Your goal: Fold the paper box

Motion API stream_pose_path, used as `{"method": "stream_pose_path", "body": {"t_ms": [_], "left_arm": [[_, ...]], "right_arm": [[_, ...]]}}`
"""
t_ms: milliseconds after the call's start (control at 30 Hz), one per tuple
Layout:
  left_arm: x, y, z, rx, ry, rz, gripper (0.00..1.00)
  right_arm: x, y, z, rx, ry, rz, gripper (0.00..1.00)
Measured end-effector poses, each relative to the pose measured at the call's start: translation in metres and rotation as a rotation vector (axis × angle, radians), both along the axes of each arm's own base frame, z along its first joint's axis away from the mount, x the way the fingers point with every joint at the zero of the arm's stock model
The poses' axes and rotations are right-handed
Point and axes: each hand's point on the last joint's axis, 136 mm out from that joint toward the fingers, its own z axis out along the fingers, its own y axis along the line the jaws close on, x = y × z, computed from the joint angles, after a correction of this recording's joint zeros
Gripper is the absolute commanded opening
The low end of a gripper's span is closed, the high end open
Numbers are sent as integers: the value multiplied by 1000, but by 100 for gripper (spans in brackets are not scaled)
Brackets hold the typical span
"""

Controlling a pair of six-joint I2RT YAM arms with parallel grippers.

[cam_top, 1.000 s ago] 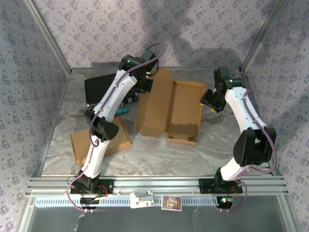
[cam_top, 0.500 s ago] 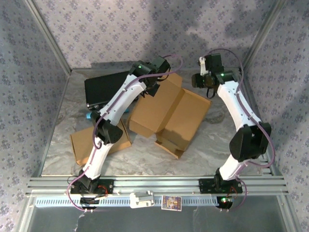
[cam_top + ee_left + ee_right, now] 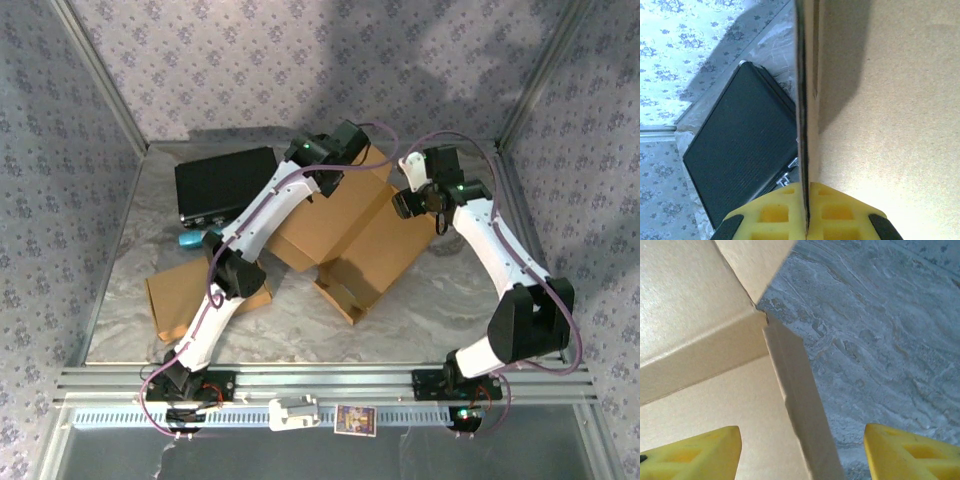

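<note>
Paper box (image 3: 372, 248) swung clockwise; long axis now diagonal.

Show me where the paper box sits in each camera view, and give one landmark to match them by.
Top external: paper box at the picture's centre, tilted.
Left wrist: its panel covers the right side, with its edge pinched by the left gripper.
Right wrist: its flaps cover the left side, with one flap inside the open right gripper.
Landmark: the marbled table, beside the box in all three.
</note>
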Motion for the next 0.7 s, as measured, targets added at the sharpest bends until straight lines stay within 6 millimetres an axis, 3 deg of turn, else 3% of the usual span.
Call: {"method": "stream_pose_path", "body": {"t_ms": [167, 267, 400, 567, 667, 700], "left_arm": [[0, -2, 1, 4, -7, -7, 0], [0, -2, 1, 4, -7, -7, 0], [1, -3, 1, 0, -10, -7, 0], [1, -5, 2, -6, -16, -10, 0], [2, -6, 3, -7, -20, -13, 10], [2, -7, 3, -8, -24, -13, 21]], "right_arm": [[0, 7, -13, -70, 29, 19, 61], [-6, 4, -22, -127, 48, 7, 54], [-14, -14, -38, -189, 90, -49, 38], [-13, -31, -40, -217, 99, -107, 17], [-12, -31, -43, -228, 114, -108, 2], [-13, -30, -45, -232, 122, -106, 0]]}}
